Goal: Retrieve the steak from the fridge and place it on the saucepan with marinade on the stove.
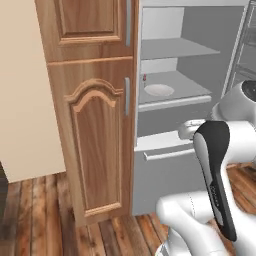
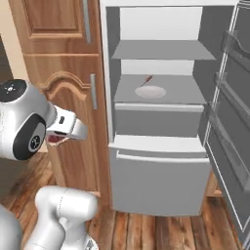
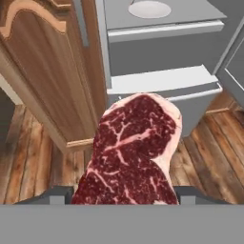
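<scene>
The steak [image 3: 131,152] is out of the fridge [image 2: 161,127] and sits right between the jaws, which are pinching it low down, one dark fingertip [image 3: 57,194] on each side of the slab. In the hand view the meat stands up along the line of the gripper [image 3: 125,194], its long axis running away from the hand, broad marbled face toward the camera. So nothing lies off to one side of the jaws here; the piece is centred in them and sticks out ahead.

From the right base view the hand hangs low beside the wooden cabinet [image 2: 73,88], a red edge of the meat just showing beneath it, well clear of the open fridge. On the middle shelf the round white plate [image 2: 150,91] stands bare, a thin red-tipped stick [image 2: 146,79] just behind it. The fridge door [image 2: 234,127] hangs open on the right.

The saucepan and stove are somewhere out of sight, so my guess is that the base must turn away and carry the steak over.
</scene>
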### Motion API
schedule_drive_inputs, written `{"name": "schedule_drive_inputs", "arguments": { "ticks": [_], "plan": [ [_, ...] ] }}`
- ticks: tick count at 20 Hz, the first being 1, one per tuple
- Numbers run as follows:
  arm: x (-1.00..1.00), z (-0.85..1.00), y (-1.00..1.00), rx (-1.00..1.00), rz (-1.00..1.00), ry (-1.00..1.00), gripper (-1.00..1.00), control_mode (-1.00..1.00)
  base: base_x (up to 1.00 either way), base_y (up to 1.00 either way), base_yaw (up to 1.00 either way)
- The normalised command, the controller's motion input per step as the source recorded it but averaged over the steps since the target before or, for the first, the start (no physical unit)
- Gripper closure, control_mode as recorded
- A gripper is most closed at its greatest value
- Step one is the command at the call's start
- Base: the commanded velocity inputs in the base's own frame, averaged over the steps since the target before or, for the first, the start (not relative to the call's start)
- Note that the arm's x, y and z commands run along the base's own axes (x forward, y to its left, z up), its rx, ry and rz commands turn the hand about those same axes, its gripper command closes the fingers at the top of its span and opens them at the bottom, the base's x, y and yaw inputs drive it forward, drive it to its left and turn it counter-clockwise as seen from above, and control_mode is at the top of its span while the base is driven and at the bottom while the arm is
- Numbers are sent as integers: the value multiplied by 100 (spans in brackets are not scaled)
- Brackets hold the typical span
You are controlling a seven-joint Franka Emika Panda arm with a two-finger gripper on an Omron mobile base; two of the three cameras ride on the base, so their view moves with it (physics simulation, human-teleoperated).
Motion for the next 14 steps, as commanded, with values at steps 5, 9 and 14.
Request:
{"name": "schedule_drive_inputs", "arguments": {
  "ticks": [5, 9, 14],
  "plan": [
    [0, 0, 0, 0, 0, 0, 100, 100, -100, 16, -60],
    [0, 0, 0, 0, 0, 0, 100, 100, -91, 9, -88],
    [0, 0, 0, 0, 0, 0, 100, 100, -76, 10, -92]
  ]
}}
